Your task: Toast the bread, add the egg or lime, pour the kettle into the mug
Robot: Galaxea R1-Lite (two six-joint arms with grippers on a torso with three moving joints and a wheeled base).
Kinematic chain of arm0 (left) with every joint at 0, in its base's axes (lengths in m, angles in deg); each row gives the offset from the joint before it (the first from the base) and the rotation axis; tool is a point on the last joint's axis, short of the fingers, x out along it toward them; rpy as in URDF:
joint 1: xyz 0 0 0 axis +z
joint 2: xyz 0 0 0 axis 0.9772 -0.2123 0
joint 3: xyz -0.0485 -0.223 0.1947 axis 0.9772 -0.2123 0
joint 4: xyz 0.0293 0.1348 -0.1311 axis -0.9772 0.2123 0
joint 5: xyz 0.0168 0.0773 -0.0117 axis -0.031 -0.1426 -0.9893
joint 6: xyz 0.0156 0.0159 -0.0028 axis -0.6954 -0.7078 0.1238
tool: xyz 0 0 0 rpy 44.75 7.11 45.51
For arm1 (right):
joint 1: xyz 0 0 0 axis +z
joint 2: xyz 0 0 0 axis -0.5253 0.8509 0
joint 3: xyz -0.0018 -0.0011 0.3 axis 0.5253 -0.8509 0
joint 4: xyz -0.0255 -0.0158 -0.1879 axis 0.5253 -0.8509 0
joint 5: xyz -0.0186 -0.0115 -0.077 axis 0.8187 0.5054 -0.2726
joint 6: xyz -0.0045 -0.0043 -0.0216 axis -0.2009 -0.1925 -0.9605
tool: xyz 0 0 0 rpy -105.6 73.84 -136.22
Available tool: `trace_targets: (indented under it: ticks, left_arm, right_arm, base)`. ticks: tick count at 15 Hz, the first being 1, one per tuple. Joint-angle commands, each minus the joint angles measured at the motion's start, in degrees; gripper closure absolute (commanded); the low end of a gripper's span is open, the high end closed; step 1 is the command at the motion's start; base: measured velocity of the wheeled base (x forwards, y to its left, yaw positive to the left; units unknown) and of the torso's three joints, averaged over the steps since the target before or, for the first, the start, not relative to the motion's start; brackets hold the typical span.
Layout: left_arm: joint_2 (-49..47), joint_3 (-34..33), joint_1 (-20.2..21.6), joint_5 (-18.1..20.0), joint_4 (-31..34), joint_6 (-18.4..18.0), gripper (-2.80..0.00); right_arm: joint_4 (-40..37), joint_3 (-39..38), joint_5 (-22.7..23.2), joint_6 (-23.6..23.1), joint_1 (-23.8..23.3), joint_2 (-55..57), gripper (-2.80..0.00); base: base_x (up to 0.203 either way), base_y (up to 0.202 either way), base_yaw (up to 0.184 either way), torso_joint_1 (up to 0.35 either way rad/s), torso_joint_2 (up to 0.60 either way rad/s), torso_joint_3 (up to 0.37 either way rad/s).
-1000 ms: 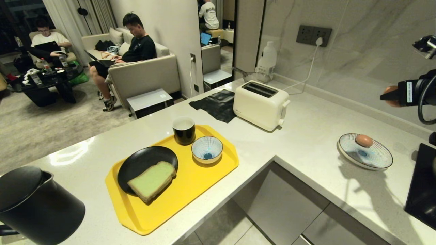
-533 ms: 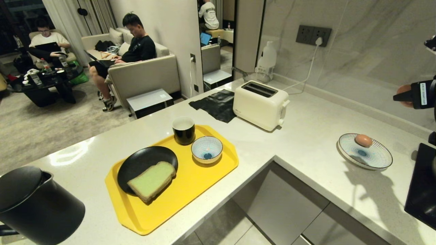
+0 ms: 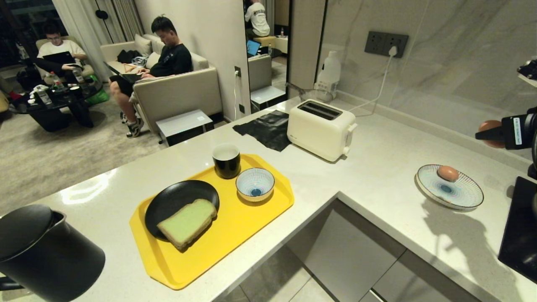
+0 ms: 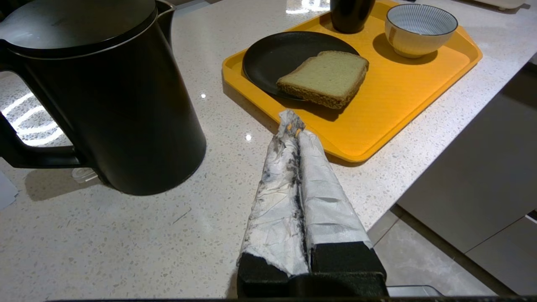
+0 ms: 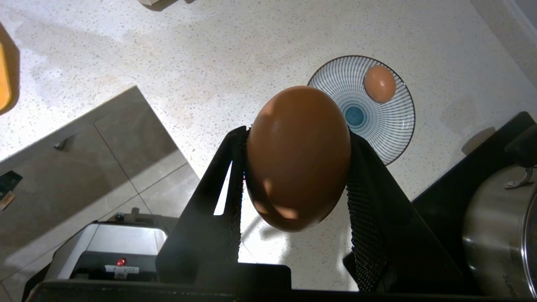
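Right gripper (image 5: 298, 167) clamps egg (image 5: 298, 157) between both black fingers, high above counter (image 3: 377, 180), long axis pointing out past fingertips. Below: striped plate (image 5: 390, 130) with second egg (image 5: 379, 84), steel pot (image 5: 499, 230) nearby. Left gripper (image 4: 293, 126) closed, empty, beside kettle (image 4: 109, 96) and yellow tray (image 4: 398, 92).

Two eggs on show: one egg (image 5: 298, 157) up in the grip, a second egg (image 3: 447, 173) sitting on the striped plate (image 3: 459, 197). One slice of bread (image 3: 187, 222). One black plate (image 3: 176, 200), so two plates all told. One striped bowl (image 3: 255, 184), one mug (image 3: 226, 160), one yellow tray (image 3: 235, 235). One kettle (image 3: 42, 256), one toaster (image 3: 321, 129). One steel pot (image 5: 499, 235), only partly seen. People in the room behind: three, possibly, the far one half hidden.
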Motion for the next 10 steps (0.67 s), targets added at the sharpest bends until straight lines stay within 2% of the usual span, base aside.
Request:
trace_targets:
  ticks: [1,10]
  left_arm:
    - [0.18,-0.01,0.01,0.02,0.00,-0.02,0.00]
    - [0.18,-0.01,0.01,0.02,0.00,-0.02,0.00]
  right_arm:
    - [-0.10,0.24,0.14,-0.32,-0.07,0.68,0.00]
    - [-0.05,1.15,0.19,-0.50,0.08,2.39,0.00]
  base:
    - [0.000,0.000,0.000,0.000,0.00,0.000]
    - [0.000,0.000,0.000,0.000,0.00,0.000]
